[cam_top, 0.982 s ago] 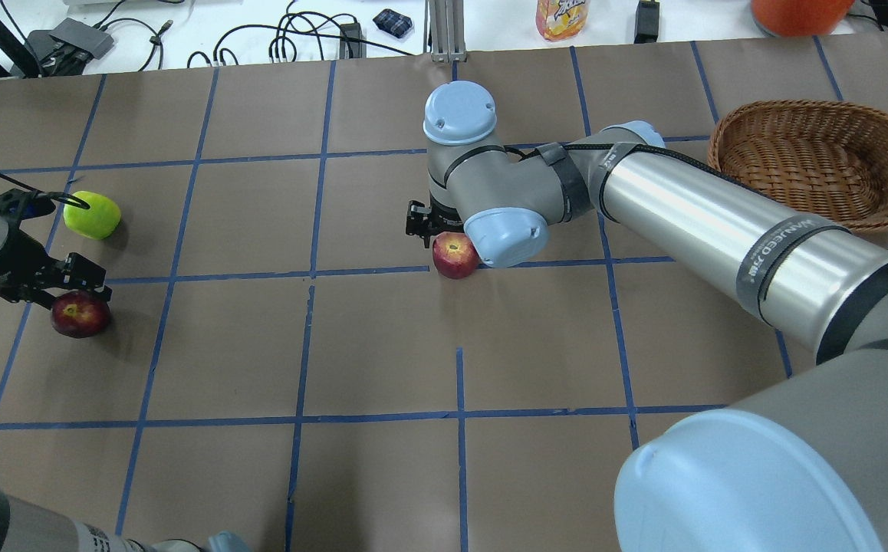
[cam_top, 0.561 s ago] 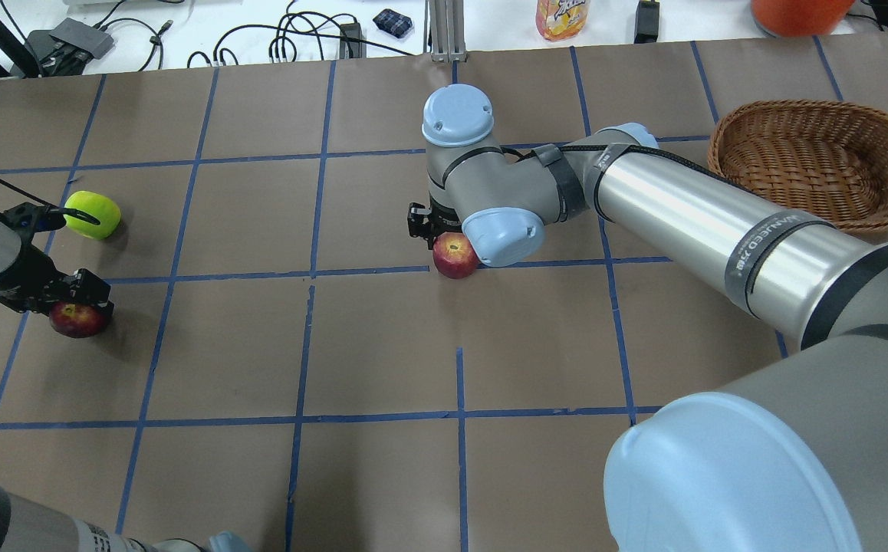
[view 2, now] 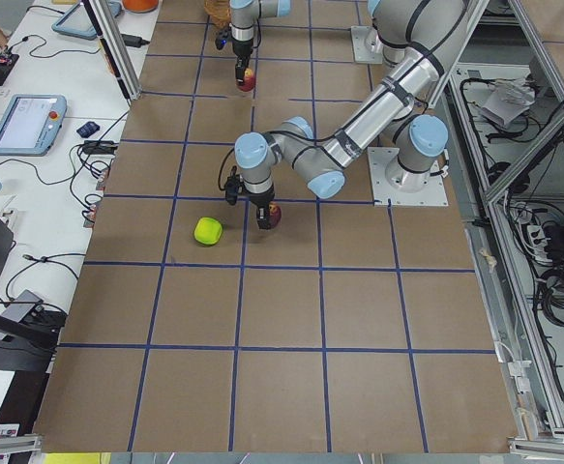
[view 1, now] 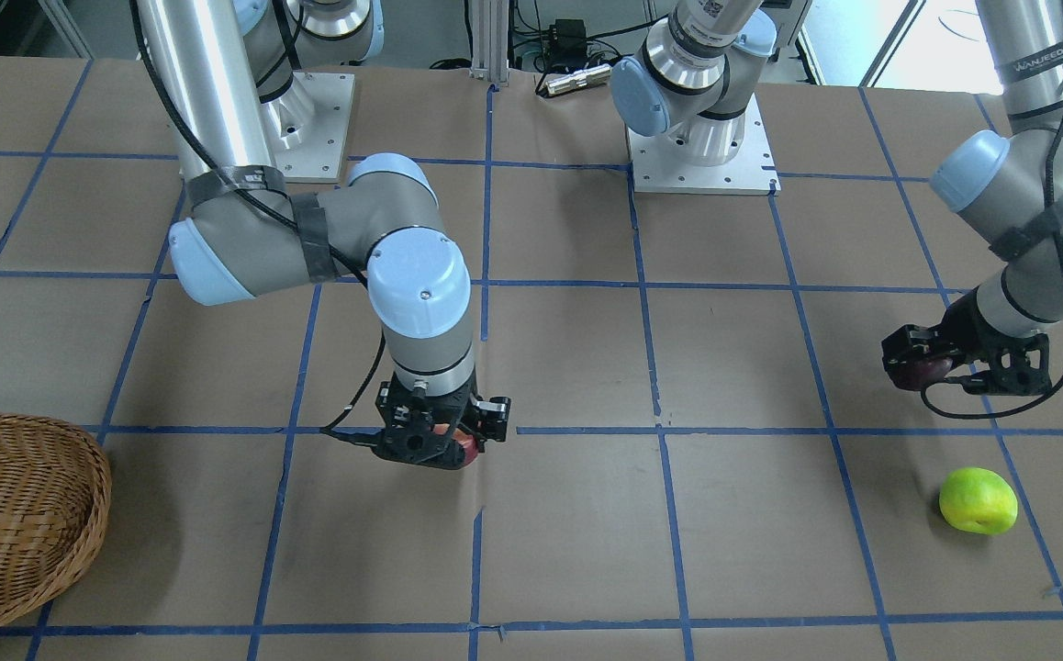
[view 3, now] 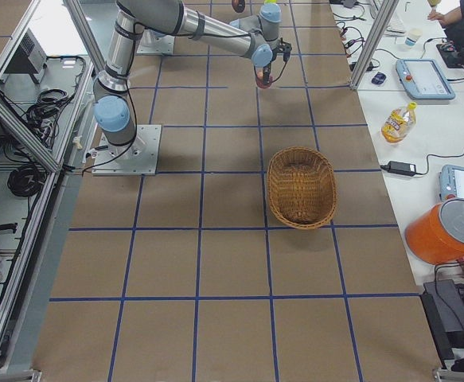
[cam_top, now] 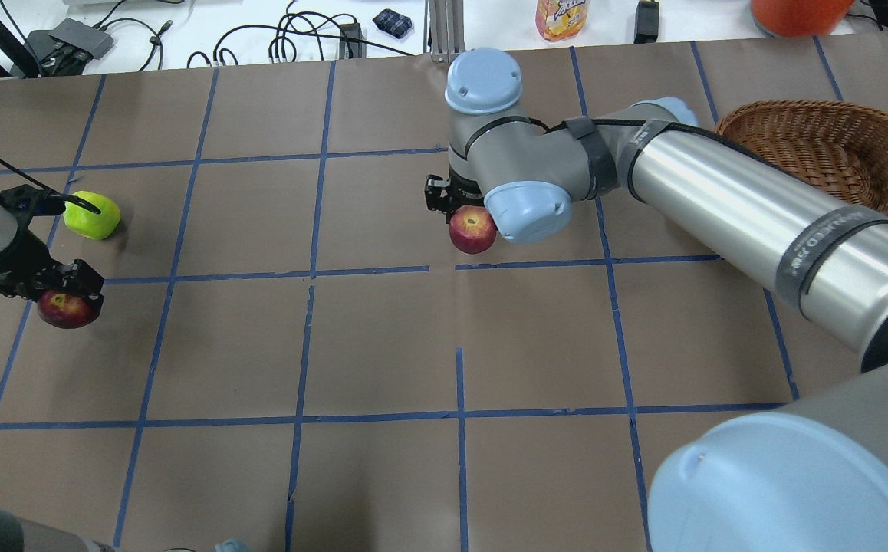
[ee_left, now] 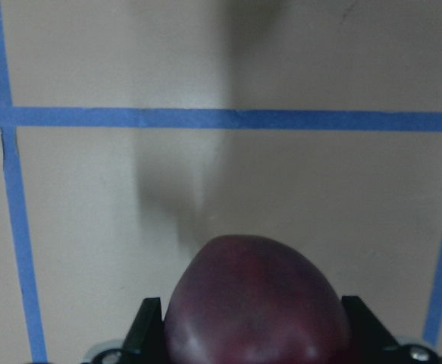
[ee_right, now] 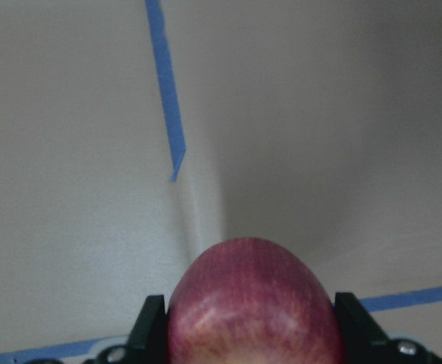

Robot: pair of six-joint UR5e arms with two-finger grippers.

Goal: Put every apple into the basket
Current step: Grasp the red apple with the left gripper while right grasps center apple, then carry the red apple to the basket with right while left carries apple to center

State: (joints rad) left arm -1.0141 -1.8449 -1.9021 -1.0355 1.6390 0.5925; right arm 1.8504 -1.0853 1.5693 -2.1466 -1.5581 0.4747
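Observation:
My right gripper (cam_top: 465,218) is shut on the red apple (cam_top: 472,231) and holds it above the table's middle; the wrist view shows the red apple (ee_right: 251,303) between both fingers. My left gripper (cam_top: 60,295) is shut on the dark maroon apple (cam_top: 65,309) at the table's left side; this apple (ee_left: 255,303) fills the wrist view between the fingers. The yellow-green apple (cam_top: 92,215) lies on the paper just beyond the left gripper. The wicker basket (cam_top: 812,123) stands empty at the far right, to the right of the red apple.
The right arm's silver link (cam_top: 728,203) stretches across the table's right half in front of the basket. A drink bottle (cam_top: 563,17), cables and an orange container (cam_top: 797,14) stand beyond the far edge. The basket also shows in the front view (view 1: 8,514).
The right gripper has lifted the red apple off the paper and carried it farther and to the right. The left gripper has shut on the maroon apple.

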